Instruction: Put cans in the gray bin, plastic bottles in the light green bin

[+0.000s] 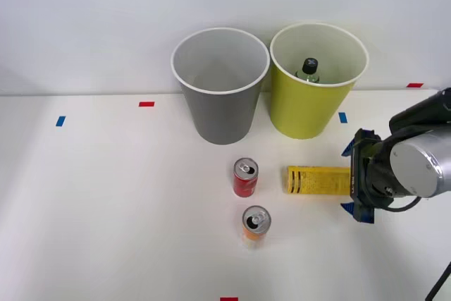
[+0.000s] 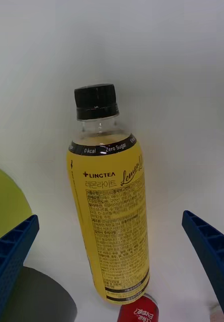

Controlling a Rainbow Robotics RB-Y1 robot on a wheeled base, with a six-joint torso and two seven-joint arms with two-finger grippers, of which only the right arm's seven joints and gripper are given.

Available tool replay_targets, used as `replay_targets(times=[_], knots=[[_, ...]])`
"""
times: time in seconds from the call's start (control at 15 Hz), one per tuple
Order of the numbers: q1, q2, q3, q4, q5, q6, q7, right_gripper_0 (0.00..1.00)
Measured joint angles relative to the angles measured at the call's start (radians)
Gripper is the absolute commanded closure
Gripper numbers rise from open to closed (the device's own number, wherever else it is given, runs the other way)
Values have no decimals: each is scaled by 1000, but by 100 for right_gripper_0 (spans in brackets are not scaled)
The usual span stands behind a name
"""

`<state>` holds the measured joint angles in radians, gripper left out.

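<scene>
Yellow bottle (image 1: 317, 180) lies flat on the worktop (image 1: 106, 209), long axis running 3 to 9 o'clock, cap at 3 o'clock; my fingers (image 1: 358, 181) are spread wide, empty, straddling it.

- White tabletop (image 1: 106, 202).
- Pale wall (image 1: 84, 19) at twelve o'clock.
- Blue tape marks (image 1: 60, 121) at nine and three o'clock.
- Red tape marks (image 1: 146, 103) at eleven, two and six o'clock.

The right arm (image 1: 423, 153) comes in from the right side, low. Its gripper (image 1: 352, 180) points mostly down, with the blue jaws spread wide apart.
</scene>
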<state>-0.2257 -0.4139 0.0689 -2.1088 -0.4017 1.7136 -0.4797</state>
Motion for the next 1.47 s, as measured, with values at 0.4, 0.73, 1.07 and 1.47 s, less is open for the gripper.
replay_targets(times=[0.4,0.73,1.07,1.47], knots=[[-10,4,43,84,25,-46,2,2],[-33,39,63,152,77,-74,9,2],[-46,55,84,181,85,-82,13,1],[-59,85,96,229,128,-122,16,2]])
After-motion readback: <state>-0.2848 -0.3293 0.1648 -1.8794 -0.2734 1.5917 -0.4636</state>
